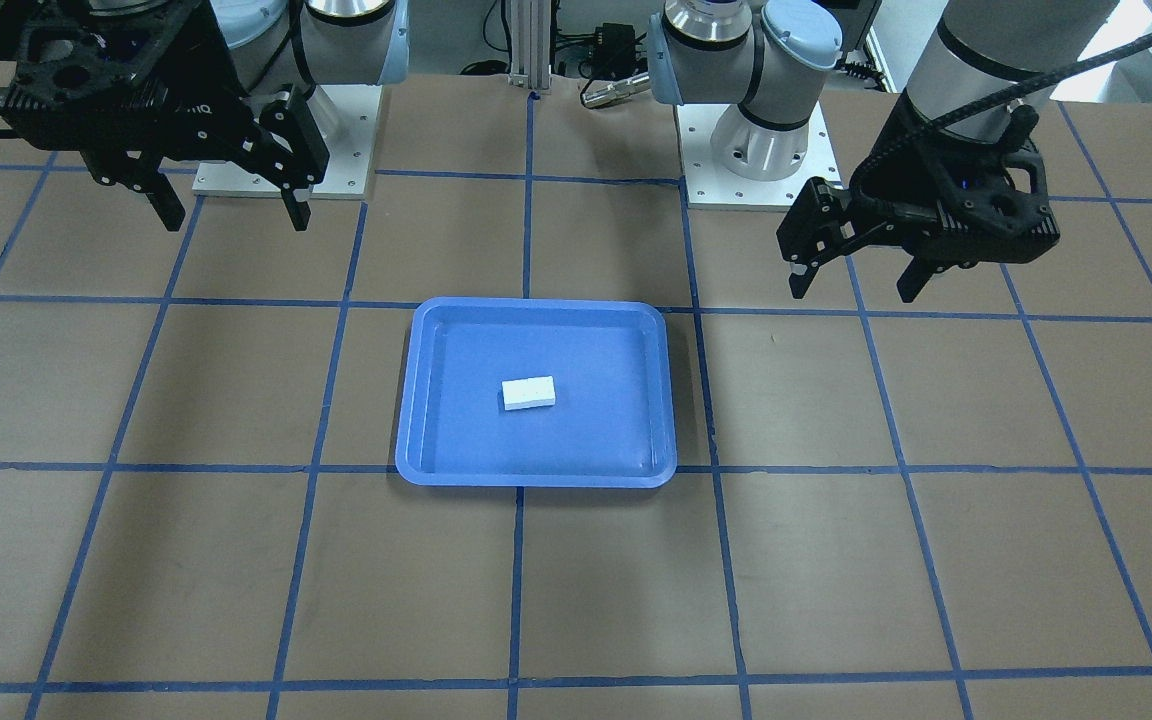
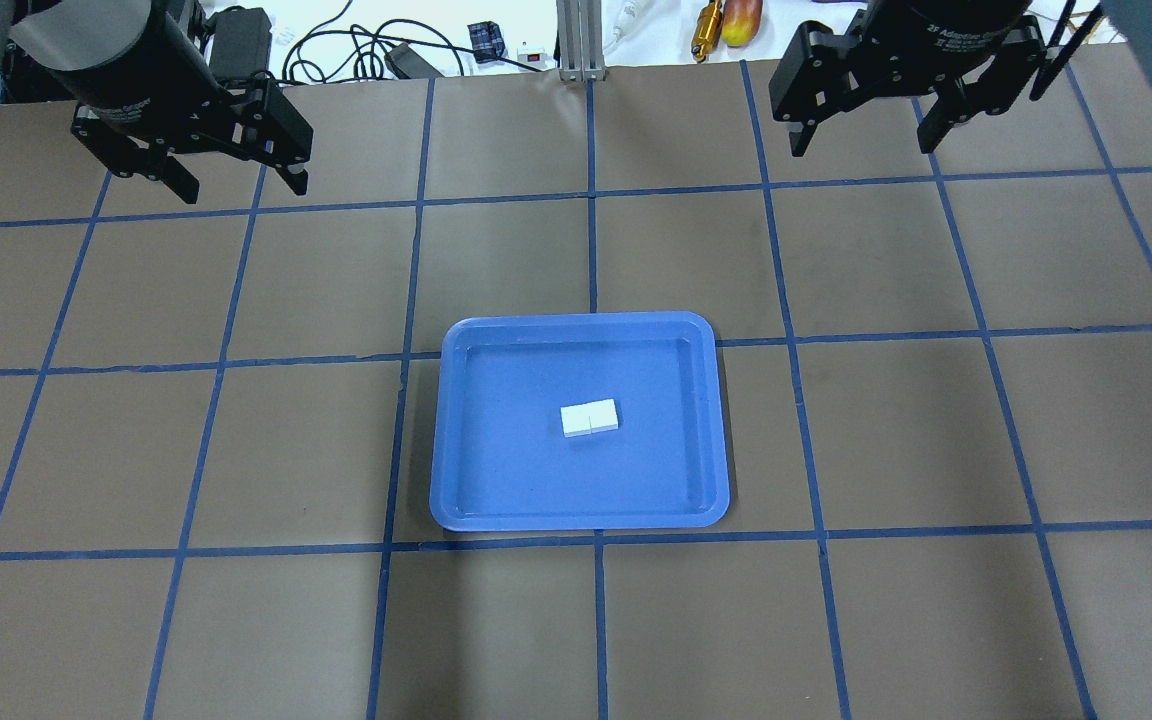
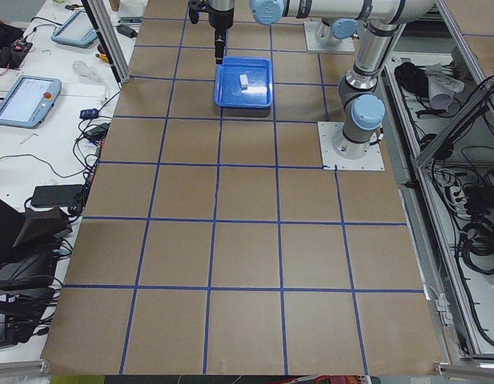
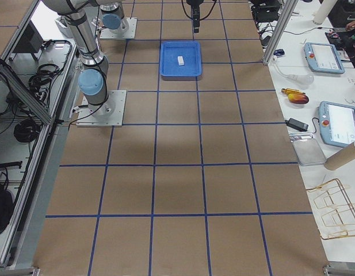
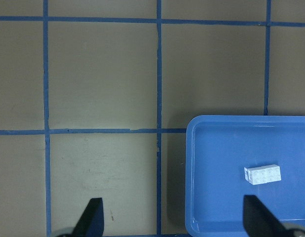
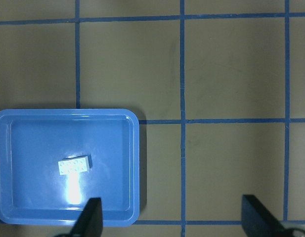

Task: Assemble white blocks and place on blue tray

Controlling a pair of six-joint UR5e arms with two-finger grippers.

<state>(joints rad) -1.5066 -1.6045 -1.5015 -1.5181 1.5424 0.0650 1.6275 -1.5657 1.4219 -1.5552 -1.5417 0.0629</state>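
The white blocks (image 2: 590, 418), joined into one oblong piece, lie flat near the middle of the blue tray (image 2: 516, 460); the left gripper (image 2: 241, 187) and the right gripper (image 2: 864, 145) both hang with fingers spread wide, holding nothing, well apart from the tray; the task looks finished to me; any retreat should go upward and outward, never across the piece.

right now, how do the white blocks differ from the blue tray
Colour: the white blocks are white, the blue tray is blue.
Size: the blocks are far smaller and lie near the middle of the tray.
Form: the blocks are one joined, studded oblong, while the tray is a shallow dish with a raised rim.
Shared: both are rectangular and lie flat, and neither the left claw nor the right claw touches them.
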